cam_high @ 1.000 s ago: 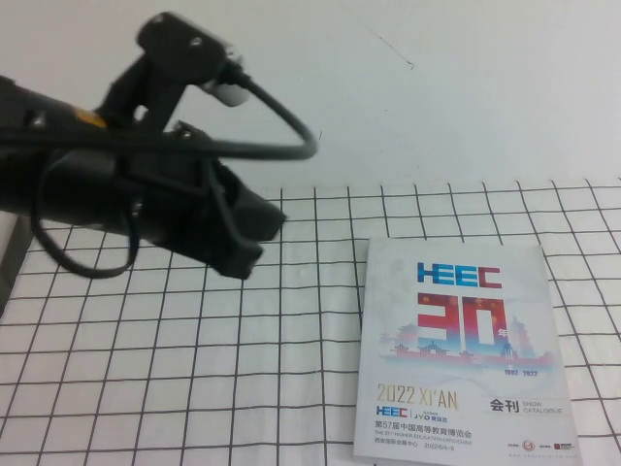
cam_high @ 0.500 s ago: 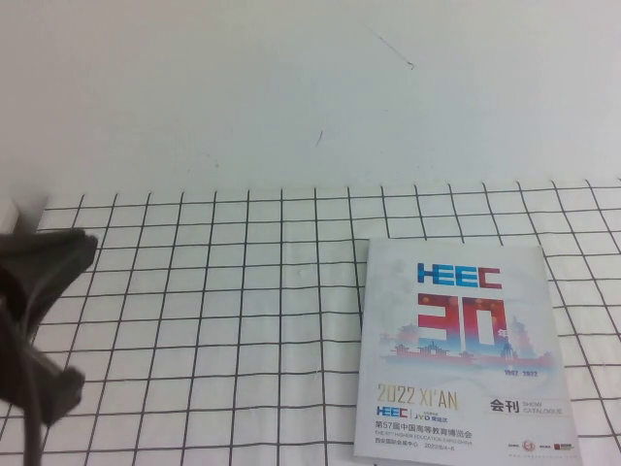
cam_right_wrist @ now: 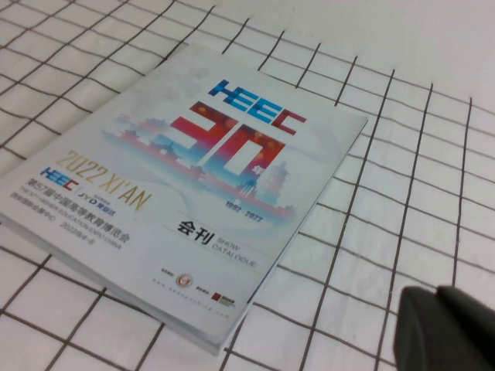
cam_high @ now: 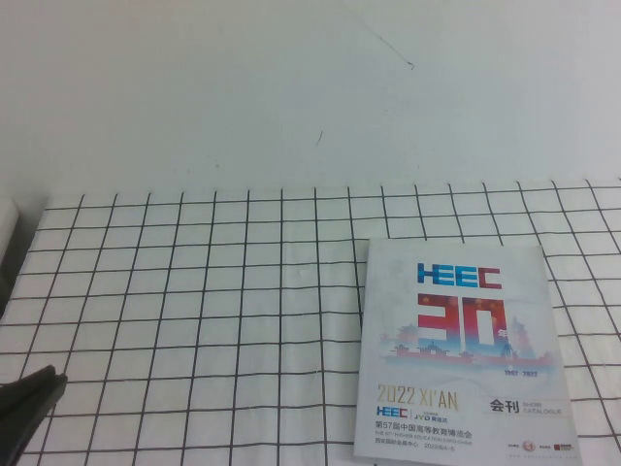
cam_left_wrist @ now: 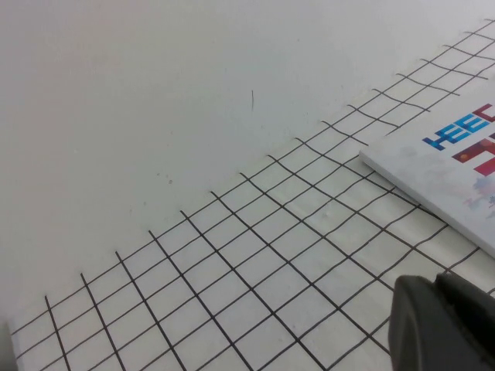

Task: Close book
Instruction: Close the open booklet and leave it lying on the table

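Observation:
A closed book (cam_high: 456,354) with a pale cover reading "HEEC 30" lies flat on the right side of the black-gridded white cloth (cam_high: 194,291). It also shows in the left wrist view (cam_left_wrist: 456,170) and the right wrist view (cam_right_wrist: 193,178). My left gripper (cam_high: 34,400) is only a dark tip at the near left corner, far from the book; its fingers (cam_left_wrist: 414,325) press together with nothing between them. The right gripper (cam_right_wrist: 436,292) hangs over bare cloth beside the book's lower corner, also shut and empty. It is outside the high view.
Beyond the cloth's far edge lies a plain white surface (cam_high: 310,87) with a few small dark marks. A pale grey object (cam_high: 6,225) pokes in at the left edge.
The left arm, which filled the upper left of the high view, has drawn back down to the near left corner. The book has not moved.

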### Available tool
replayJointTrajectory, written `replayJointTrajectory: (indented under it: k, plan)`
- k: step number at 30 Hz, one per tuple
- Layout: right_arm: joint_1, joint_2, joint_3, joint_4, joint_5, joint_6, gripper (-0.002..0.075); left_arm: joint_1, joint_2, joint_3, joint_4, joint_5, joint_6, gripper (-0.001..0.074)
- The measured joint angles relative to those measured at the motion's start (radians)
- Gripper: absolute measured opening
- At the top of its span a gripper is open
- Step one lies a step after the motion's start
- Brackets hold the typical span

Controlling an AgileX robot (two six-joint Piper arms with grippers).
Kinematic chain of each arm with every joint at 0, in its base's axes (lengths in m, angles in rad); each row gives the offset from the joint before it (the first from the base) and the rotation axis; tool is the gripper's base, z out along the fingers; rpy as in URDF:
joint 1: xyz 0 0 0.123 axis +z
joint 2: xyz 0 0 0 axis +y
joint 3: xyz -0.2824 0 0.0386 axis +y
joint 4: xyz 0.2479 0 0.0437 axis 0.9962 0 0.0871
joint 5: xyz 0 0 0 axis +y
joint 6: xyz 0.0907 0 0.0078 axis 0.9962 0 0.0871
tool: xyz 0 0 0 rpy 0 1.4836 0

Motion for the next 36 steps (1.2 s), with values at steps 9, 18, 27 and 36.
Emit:
replayJointTrajectory:
  k: [9,18,27,36]
  plan:
    - [0.000,0.000,0.000,0.013,0.021,0.000,-0.0003,0.000,-0.004,0.028,0.004,0.051,0.002,-0.0002]
    - [0.000,0.000,0.000,0.013,0.021,0.000,-0.0003,0.000,-0.004,0.028,0.006,0.160,0.002,-0.0002]
    - [0.000,0.000,0.000,0.013,0.024,0.000,-0.0003,0.051,-0.107,0.105,0.065,0.128,0.002,-0.0001]
    - [0.000,0.000,0.000,0.015,0.024,0.000,-0.0003,0.237,-0.319,0.318,0.128,-0.062,-0.092,-0.0001]
